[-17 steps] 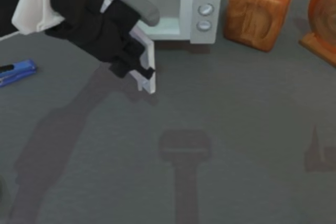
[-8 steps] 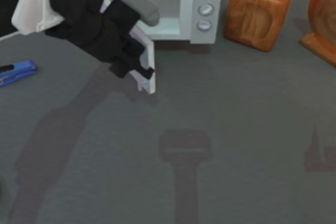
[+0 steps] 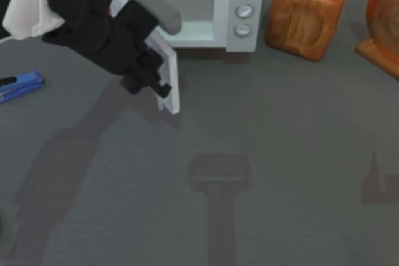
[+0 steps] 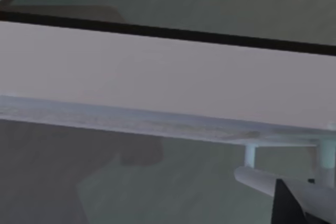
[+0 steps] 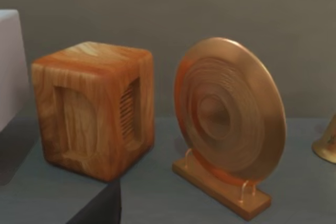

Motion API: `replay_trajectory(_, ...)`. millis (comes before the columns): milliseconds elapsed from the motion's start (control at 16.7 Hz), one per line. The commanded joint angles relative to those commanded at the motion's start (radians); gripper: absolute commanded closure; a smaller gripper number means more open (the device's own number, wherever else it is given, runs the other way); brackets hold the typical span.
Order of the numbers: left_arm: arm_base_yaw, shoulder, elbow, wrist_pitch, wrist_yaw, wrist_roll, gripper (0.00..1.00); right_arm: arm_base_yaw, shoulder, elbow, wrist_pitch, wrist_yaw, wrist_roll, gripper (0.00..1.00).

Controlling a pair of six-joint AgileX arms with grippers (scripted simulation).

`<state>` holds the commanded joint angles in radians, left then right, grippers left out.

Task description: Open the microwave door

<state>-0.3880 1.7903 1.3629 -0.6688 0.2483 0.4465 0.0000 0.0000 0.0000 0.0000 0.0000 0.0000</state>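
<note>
While the dark grey table (image 3: pixel 280 172) lay broad under the overhead camera, the microwave (image 3: pixel 215 4) stood at its far edge, left of centre, with two grey knobs (image 3: pixel 243 20) on its front panel. Right of it sat an orange wooden block (image 3: pixel 308 7) and a round wooden plaque on a stand (image 5: pixel 231 114). The microwave door (image 3: pixel 169 82) stood swung far out from the cavity, its free edge pointing toward the near side. My left gripper (image 3: pixel 156 85) was closed on the door's thin handle (image 4: pixel 283 184). My right gripper was out of the overhead view. A blue stapler (image 3: pixel 20 85) lay near the left edge. I judged the opening step nearly done; the next move called for a little more outward sweep along the hinge arc, then letting go.
</note>
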Motion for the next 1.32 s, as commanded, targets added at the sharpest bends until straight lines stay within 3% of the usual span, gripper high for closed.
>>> replay_trajectory(1320,0.008,-0.003,-0.003,-0.004,0.008,0.018,1.0,0.0,0.0,0.0,0.0,0.0,0.0,0.0)
